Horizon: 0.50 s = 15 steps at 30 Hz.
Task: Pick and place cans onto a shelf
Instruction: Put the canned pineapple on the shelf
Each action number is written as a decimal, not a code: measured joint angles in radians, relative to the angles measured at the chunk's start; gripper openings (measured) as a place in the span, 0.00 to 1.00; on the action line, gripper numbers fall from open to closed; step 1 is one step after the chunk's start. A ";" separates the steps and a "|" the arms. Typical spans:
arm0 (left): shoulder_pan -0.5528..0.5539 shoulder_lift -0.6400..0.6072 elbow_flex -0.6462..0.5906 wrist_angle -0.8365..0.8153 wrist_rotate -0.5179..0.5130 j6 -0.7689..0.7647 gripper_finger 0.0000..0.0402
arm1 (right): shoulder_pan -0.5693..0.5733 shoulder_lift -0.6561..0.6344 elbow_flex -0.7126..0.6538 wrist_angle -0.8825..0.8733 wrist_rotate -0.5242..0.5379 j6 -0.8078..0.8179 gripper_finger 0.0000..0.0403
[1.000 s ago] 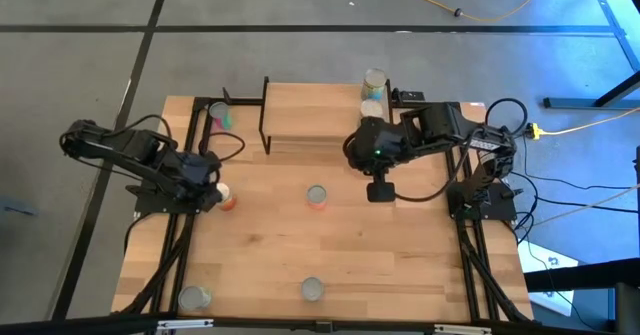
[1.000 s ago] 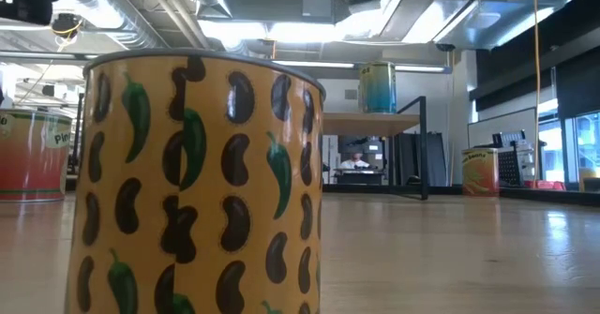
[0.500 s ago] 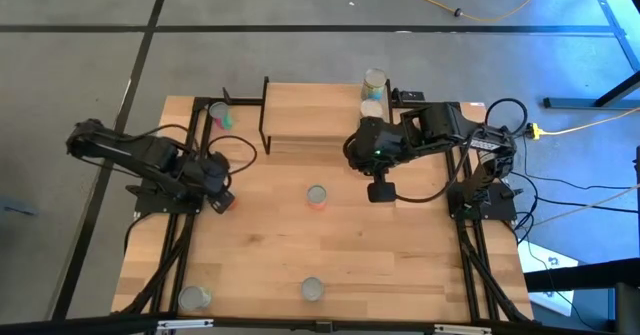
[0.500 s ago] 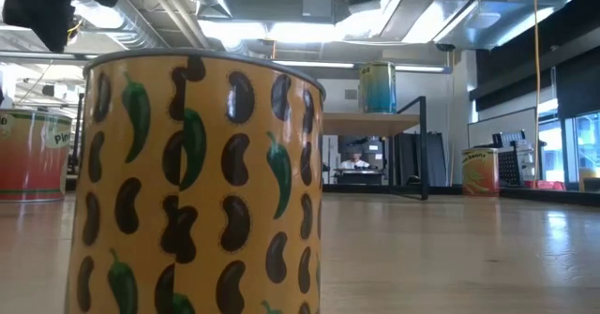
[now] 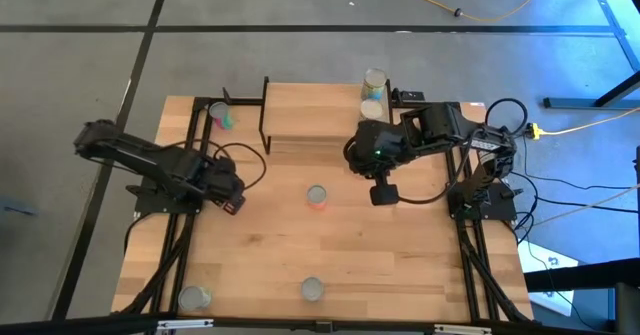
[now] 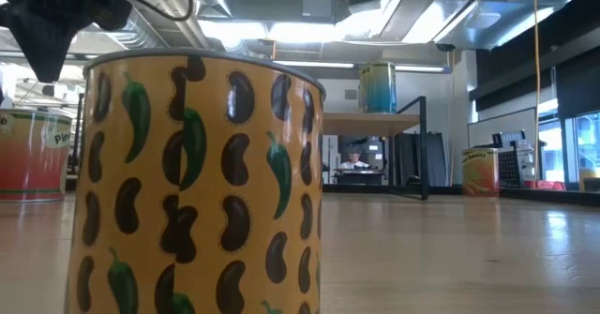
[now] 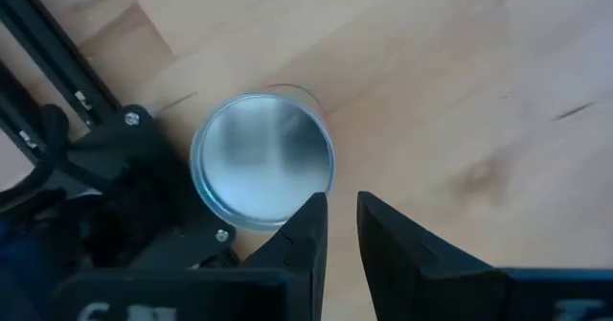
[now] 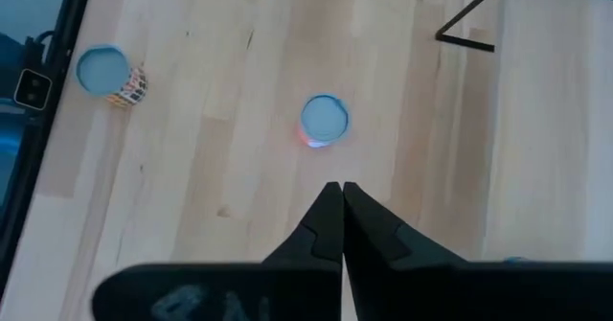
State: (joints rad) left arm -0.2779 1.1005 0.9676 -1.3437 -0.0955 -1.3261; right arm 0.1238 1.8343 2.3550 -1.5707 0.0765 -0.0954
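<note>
My left gripper hangs over a silver-topped can that stands upright on the table near its left edge. The fingers point down with a narrow gap between them, just beside the can's rim, and hold nothing. In the high view the gripper hides this can. My right gripper is shut and empty above the table, just in front of the shelf. Two cans stand on the shelf's right end. An orange-red can stands mid-table between the grippers.
A yellow bean-label can stands at the near edge, and another can stands at the near left corner. A teal can stands at the far left beside the shelf. The black arm-base frame is close to the left can.
My left gripper has gone toward the table's right edge and a little nearer, ending over the can by the left edge, which it now covers in the high view. In the low view it has come down into the picture.
</note>
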 joint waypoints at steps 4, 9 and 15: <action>0.000 0.049 0.000 0.001 0.000 0.018 0.13 | 0.000 0.000 0.000 0.000 0.000 -0.010 0.01; 0.000 0.095 0.000 0.004 0.000 0.053 0.13 | 0.000 0.000 0.000 0.000 0.000 -0.018 0.01; 0.000 0.133 0.000 0.005 0.000 0.076 0.13 | 0.000 0.000 0.000 0.000 0.000 -0.017 0.01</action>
State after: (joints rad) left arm -0.2783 1.2337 0.9676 -1.3391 -0.0956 -1.2502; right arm 0.1236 1.8343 2.3550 -1.5707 0.0761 -0.1121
